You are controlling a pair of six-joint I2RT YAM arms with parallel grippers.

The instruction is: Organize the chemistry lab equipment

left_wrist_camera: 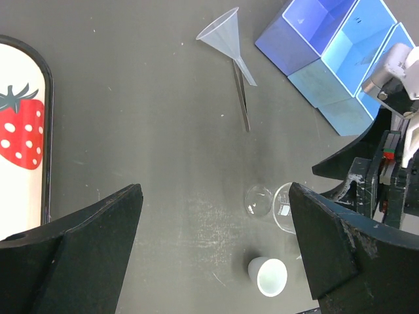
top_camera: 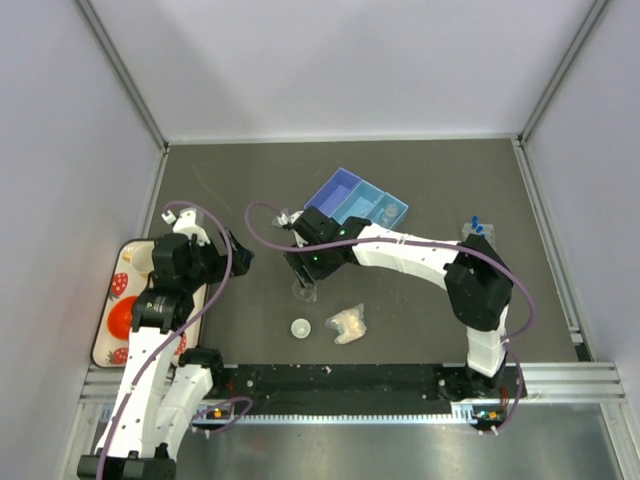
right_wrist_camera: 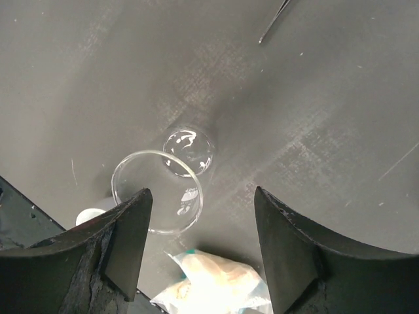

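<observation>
- At mid-table, the clear, wide-mouthed glass beaker (right_wrist_camera: 190, 152) lay on the dark, scuffed mat (right_wrist_camera: 314, 98) under the right gripper (right_wrist_camera: 200, 196), whose jaws stood apart, grasping nothing.
- Near of it lay a crinkled pale packet (right_wrist_camera: 216, 284) and a round white dish (top_camera: 300, 327).
- Farther back sat a blue box (top_camera: 355, 200), with a clear funnel (left_wrist_camera: 222, 33) to its left.
- The left gripper (left_wrist_camera: 216, 190) gaped empty beside the tray (left_wrist_camera: 16, 72).

Open mat (right_wrist_camera: 314, 98) beyond beaker (right_wrist_camera: 177, 173), packet (right_wrist_camera: 216, 281) and white dish (right_wrist_camera: 90, 216) crowding its near side, right claw (right_wrist_camera: 200, 203) spread above
</observation>
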